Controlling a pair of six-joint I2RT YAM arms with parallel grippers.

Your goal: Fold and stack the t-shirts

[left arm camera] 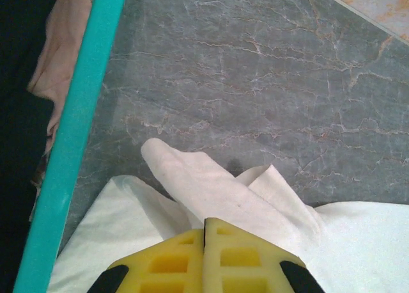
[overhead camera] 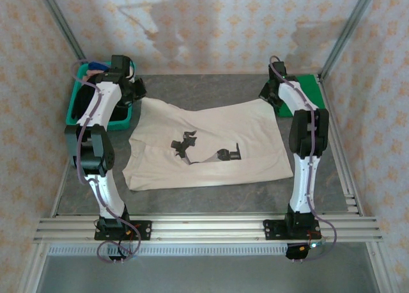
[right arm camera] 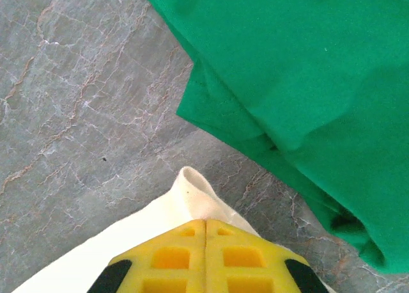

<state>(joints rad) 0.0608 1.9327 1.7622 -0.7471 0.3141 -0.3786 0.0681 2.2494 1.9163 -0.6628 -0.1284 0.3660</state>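
Note:
The cream t-shirt (overhead camera: 208, 146) lies spread across the middle of the table, black print showing. My left gripper (overhead camera: 134, 91) pinches its far left corner; in the left wrist view the yellow jaws (left arm camera: 206, 226) are shut on a fold of the cream t-shirt (left arm camera: 211, 190). At the far right corner my right gripper (overhead camera: 270, 95) does the same, its jaws (right arm camera: 205, 226) shut on a cream t-shirt corner (right arm camera: 188, 194). The green t-shirt (overhead camera: 310, 88) lies folded at the back right, seen close as green t-shirt (right arm camera: 300, 75).
A teal basket (overhead camera: 78, 101) with cloth inside stands at the back left, its rim (left arm camera: 77, 133) just left of my left gripper. The grey marble table (overhead camera: 211, 88) runs to the patterned back wall. Metal frame rails cross the near edge.

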